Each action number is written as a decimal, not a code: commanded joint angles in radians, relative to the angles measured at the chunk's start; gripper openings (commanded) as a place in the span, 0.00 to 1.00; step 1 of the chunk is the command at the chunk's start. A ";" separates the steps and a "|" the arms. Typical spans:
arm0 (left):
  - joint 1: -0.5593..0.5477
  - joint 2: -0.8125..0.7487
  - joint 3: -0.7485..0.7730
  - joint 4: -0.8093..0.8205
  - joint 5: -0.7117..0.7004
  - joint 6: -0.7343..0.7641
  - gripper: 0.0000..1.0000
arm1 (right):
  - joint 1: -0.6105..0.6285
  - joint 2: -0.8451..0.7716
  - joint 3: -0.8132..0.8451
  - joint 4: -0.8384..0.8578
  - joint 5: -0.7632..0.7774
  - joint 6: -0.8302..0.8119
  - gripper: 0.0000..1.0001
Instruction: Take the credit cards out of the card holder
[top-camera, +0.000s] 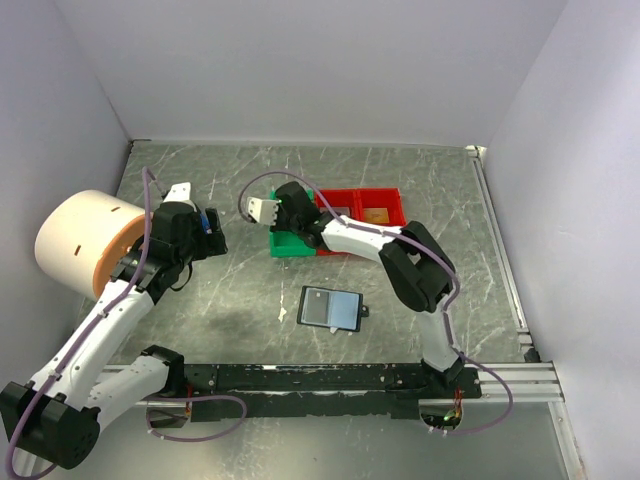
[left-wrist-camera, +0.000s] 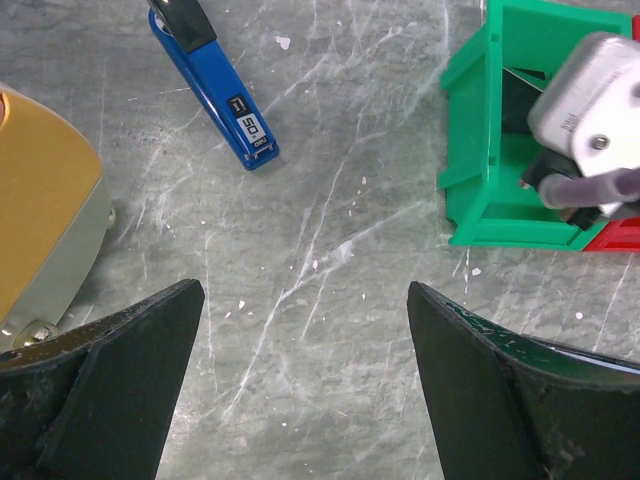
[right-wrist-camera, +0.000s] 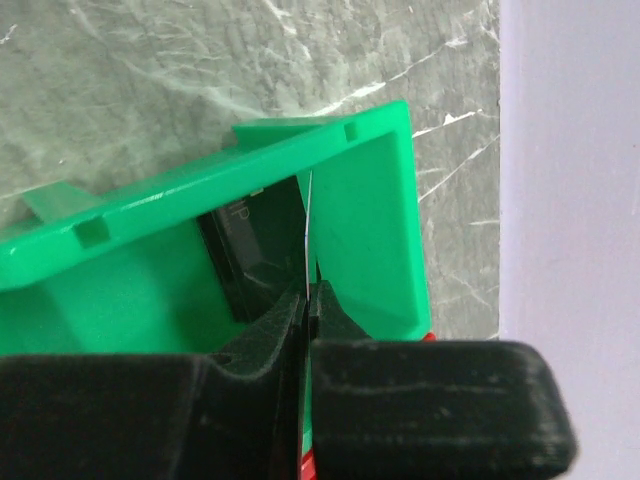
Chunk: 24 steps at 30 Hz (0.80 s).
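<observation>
The card holder (top-camera: 332, 308) lies open and flat on the table in the top view, with a pale sleeve on its left half. My right gripper (top-camera: 290, 228) reaches over the green bin (top-camera: 285, 243). In the right wrist view it (right-wrist-camera: 308, 292) is shut on a thin silvery card (right-wrist-camera: 308, 225) seen edge-on, held upright inside the green bin (right-wrist-camera: 365, 190), beside a black card (right-wrist-camera: 255, 250) that leans in the bin. My left gripper (top-camera: 212, 228) is open and empty above bare table (left-wrist-camera: 305, 290).
Two red bins (top-camera: 365, 205) stand right of the green one, with a grey card and an orange card in them. A blue and black stick (left-wrist-camera: 215, 90) lies by the left gripper. A large cream and orange roll (top-camera: 85, 240) stands at the left. White walls enclose the table.
</observation>
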 joint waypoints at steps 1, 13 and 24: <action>0.006 -0.020 0.012 -0.014 -0.028 -0.003 0.95 | -0.003 0.060 0.064 0.037 0.023 -0.031 0.00; 0.012 -0.106 -0.003 -0.009 -0.104 -0.021 0.97 | -0.019 0.135 0.076 0.060 0.028 -0.042 0.02; 0.026 -0.095 0.000 -0.008 -0.083 -0.015 0.96 | -0.023 0.144 0.051 0.063 0.020 -0.070 0.31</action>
